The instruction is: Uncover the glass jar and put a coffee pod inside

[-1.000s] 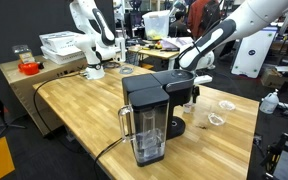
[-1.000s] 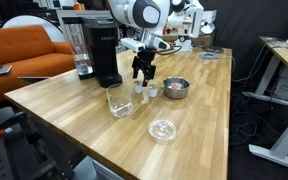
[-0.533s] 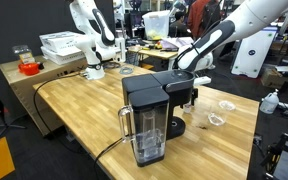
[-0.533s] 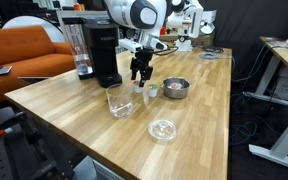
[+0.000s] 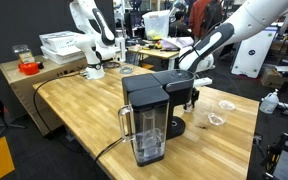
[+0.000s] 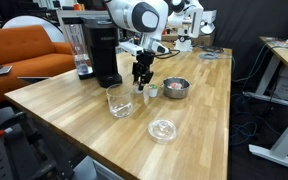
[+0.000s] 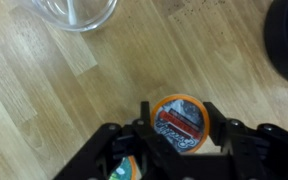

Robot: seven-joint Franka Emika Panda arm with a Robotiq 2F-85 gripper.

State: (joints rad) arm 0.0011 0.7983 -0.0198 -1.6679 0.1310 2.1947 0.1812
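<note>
In the wrist view a coffee pod (image 7: 180, 122) with an orange rim and printed foil top stands on the wooden table. My gripper (image 7: 179, 120) is over it, one finger pressed to each side of the rim. A second pod (image 7: 129, 168) peeks out at the lower left under the gripper body. The glass jar (image 7: 79, 12) lies at the top edge, uncovered. In an exterior view the jar (image 6: 119, 100) stands open in front of the coffee machine. Its clear lid (image 6: 163, 129) lies flat on the table. The gripper (image 6: 141, 80) is down between jar and bowl.
The black coffee machine (image 6: 99, 50) with its tall water tank stands behind the jar and hides part of the gripper in an exterior view (image 5: 149, 115). A metal bowl (image 6: 175, 88) sits just beside the pods. The table edge (image 6: 224, 120) is near.
The jaws have closed in from wide open until they touch the pod's rim. The arm has barely shifted, and the pod still stands on the table.
</note>
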